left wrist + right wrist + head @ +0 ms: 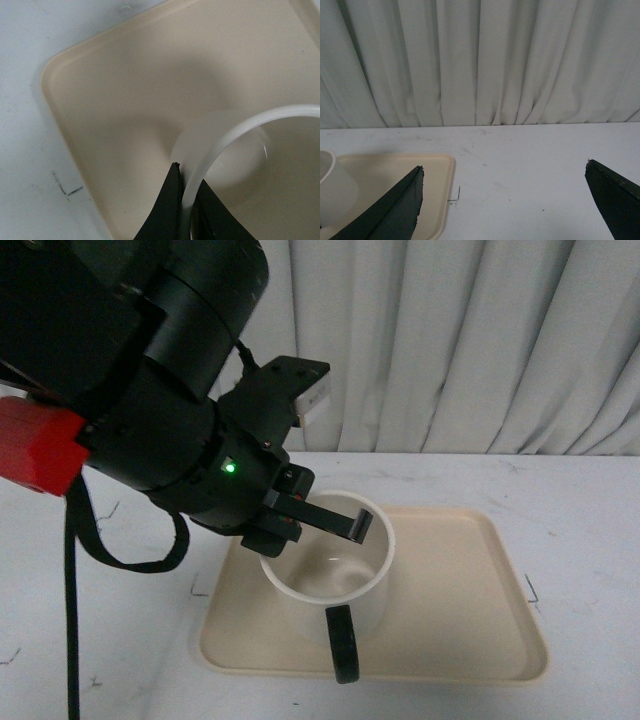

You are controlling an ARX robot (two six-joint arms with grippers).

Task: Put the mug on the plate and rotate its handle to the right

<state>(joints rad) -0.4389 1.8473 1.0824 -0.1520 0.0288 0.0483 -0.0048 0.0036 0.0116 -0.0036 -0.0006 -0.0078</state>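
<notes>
Gripping: left gripper [189, 210] clamped on mug [330, 575] rim, one finger inside, one outside
mug: 1, upright on plate [470, 590], left of plate centre
handle [343, 643]: 1, toward plate's near rim
plate: 1
right gripper [504, 167]: jaws spread wide, empty, apart from plate

Soft, even overhead light fills my workspace, and the white table [560, 500] reads bright without glare. A faint, diffuse shadow lies across the plate [100, 100]. The mug [210, 145] rim smears out of focus, too close to my left wrist camera.
</notes>
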